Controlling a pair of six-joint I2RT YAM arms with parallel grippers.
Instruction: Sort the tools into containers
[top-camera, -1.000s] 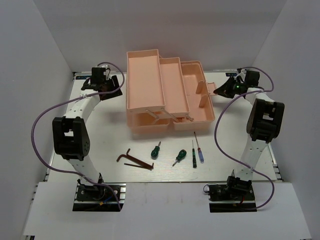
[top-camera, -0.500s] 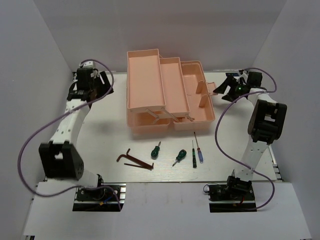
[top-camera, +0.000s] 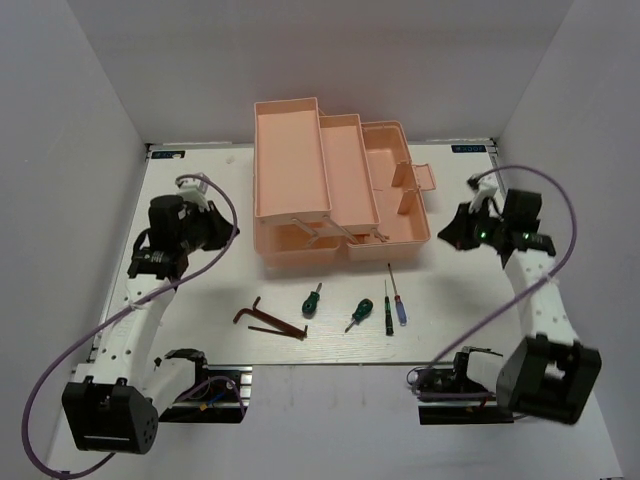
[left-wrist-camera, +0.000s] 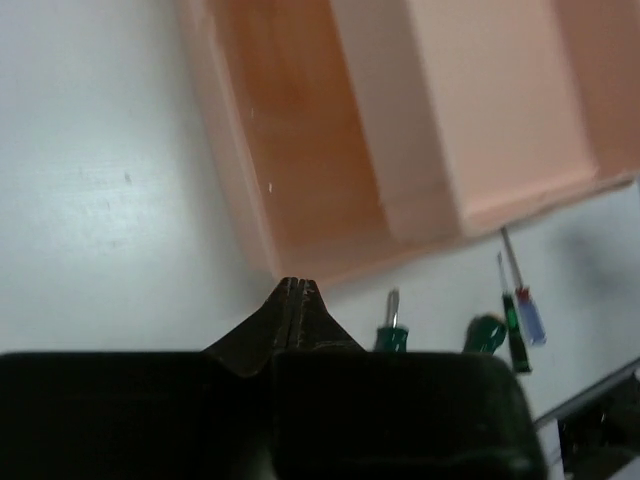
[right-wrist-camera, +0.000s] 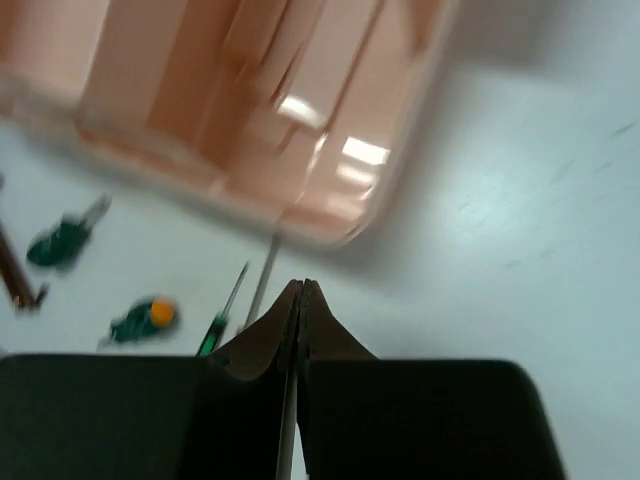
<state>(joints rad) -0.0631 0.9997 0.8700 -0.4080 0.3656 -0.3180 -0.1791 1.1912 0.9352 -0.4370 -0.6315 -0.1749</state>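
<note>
Nothing looks sorted yet, so the whole job is left to do. At the far left the left claw (left-wrist-camera: 298, 290) hangs over the surface (top-camera: 200, 300), jaws pressed together on nothing. Along the near part of the surface lie six tools. First come two hex keys (top-camera: 250, 312), close together, then two green-handled screwdrivers (top-camera: 312, 300), a little apart. After them are two precision screwdrivers side by side, the dark-handled one (top-camera: 388, 318) and the blue-handled one (top-camera: 401, 308). Behind this row stands the one toolbox (top-camera: 288, 160), its tiers spread open and bare wherever they can be seen. At the far right the right claw (right-wrist-camera: 301, 290) is likewise closed and empty, beside the toolbox.
</note>
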